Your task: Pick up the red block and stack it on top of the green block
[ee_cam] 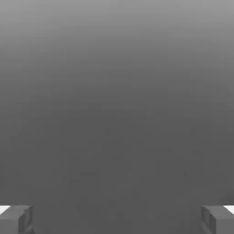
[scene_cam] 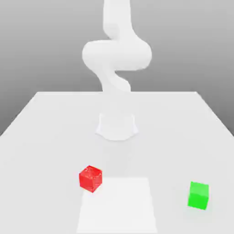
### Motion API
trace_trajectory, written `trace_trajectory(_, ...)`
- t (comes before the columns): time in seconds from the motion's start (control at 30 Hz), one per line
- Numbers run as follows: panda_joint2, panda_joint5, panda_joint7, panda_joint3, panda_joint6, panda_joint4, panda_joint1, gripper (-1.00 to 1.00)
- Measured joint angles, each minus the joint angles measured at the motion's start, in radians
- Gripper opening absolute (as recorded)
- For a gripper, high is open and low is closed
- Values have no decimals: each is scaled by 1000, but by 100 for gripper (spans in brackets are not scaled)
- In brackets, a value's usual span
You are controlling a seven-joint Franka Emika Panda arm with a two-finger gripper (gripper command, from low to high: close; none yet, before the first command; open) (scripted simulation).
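Observation:
The red block [scene_cam: 90, 178] lies on the white table [scene_cam: 45, 137], toward the exterior view's left and near the front. Off to the exterior view's right, the green block [scene_cam: 198, 195] rests on the same surface, well apart from the red one. In the hand view my gripper [ee_cam: 117, 219] is open, its two grey fingertips [ee_cam: 16, 218] spread wide with nothing between them and only plain grey background beyond. Neither block is near the fingers.
The white arm [scene_cam: 116, 55] rises from its base [scene_cam: 116, 127] at the middle of the table and leaves the exterior view at the top. A brighter white rectangle [scene_cam: 116, 208] marks the table front between the blocks.

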Motion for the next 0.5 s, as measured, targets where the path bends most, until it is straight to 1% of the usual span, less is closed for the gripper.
trace_trajectory(0.5,504,-14,237,-19,370,-448,-154,0)
